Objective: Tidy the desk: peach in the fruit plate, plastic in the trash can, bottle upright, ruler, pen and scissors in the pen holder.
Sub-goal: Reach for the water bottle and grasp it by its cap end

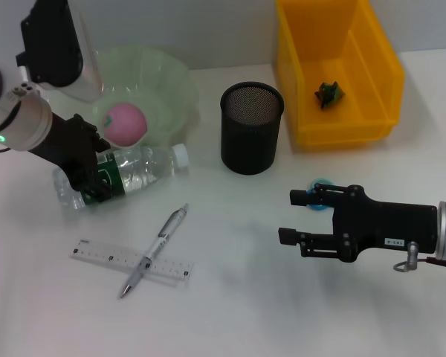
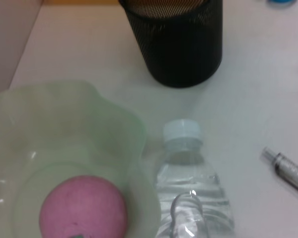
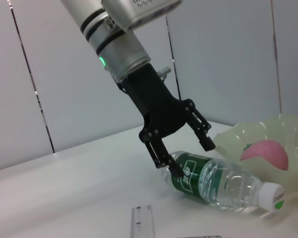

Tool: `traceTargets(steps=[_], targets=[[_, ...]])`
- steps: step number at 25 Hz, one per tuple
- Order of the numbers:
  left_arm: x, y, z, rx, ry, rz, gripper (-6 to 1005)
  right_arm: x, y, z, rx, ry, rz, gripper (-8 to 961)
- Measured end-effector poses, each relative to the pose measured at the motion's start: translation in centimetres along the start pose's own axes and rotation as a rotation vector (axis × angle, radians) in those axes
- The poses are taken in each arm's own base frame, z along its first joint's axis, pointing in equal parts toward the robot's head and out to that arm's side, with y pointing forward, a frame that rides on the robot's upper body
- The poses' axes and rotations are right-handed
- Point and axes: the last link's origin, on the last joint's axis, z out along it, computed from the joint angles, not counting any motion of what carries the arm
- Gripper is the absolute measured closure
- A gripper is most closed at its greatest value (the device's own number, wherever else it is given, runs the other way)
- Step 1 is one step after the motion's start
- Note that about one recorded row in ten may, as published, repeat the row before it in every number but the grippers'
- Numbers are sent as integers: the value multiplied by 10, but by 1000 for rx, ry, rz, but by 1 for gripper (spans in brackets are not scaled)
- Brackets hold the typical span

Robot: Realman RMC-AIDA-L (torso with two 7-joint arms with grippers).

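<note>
Currently the clear plastic bottle is seen lying on its side on the white surface, just in front of the pale green fruit plate. It has a green label band, a white cap pointing toward the black mesh pen holder, and water visible inside. The left claw is positioned over the labelled end of the bottle, its black fingers spread wide to either side of the body; contact with the bottle cannot be confirmed. A pink peach is held in the fruit plate, close behind the bottle.

Nearer the front, a silver pen is laid diagonally across a transparent ruler, the two touching where they cross. The right claw is held above the surface, well apart from the bottle, its jaws parted and nothing gripped between them. A small blue object is partly hidden just behind it and cannot be identified. A yellow bin stands behind the pen holder, with a small dark green crumpled item lying on its floor
</note>
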Motion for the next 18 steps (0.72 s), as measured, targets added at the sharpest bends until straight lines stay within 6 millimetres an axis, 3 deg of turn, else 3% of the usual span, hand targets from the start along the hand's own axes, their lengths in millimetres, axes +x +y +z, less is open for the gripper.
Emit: traceTargets(steps=[18], targets=[[5,8,11,-31,-25,29,190,0,-1,-3,7,-4,-1,230]])
